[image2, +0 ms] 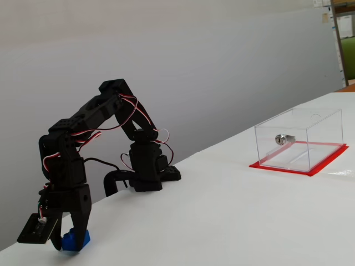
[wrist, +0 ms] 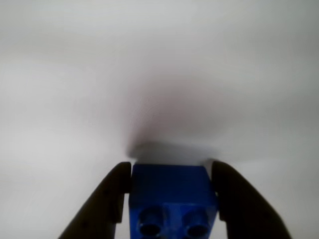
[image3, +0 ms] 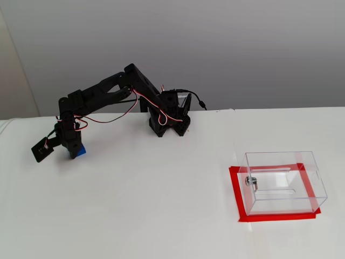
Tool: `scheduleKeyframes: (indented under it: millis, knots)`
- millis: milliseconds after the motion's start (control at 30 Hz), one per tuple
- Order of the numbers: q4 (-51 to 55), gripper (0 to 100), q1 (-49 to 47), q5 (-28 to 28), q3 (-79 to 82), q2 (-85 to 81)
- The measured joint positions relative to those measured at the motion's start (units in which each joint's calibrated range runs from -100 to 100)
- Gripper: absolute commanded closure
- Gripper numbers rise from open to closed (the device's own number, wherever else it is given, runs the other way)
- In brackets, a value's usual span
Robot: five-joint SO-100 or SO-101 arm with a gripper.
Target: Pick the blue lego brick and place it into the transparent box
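The blue lego brick (wrist: 172, 199) fills the bottom of the wrist view, studs toward the camera, with a black finger pressed against each side. My gripper (wrist: 171, 167) is shut on it. In both fixed views the brick (image2: 76, 240) (image3: 78, 152) is down at the white table surface at the far left, under the folded arm, with the gripper (image2: 69, 238) (image3: 74, 152) pointing down around it. The transparent box (image2: 299, 138) (image3: 283, 181) stands far to the right on its red base sheet (image2: 327, 160) (image3: 235, 189), with a silver lock (image2: 283, 138) (image3: 250, 181) on one wall.
The arm's base (image2: 147, 172) (image3: 168, 121) is clamped at the table's far edge, with red and white cables looping over the links. A small circuit board (image2: 36, 228) sticks out beside the gripper. White table (image3: 161, 205) stretches between the brick and the box.
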Motion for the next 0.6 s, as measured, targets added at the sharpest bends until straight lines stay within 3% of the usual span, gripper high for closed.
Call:
scheduleKeyframes:
  millis: [600]
  knots:
    - [0.09, 87, 0.0, -0.39, 0.0, -1.61]
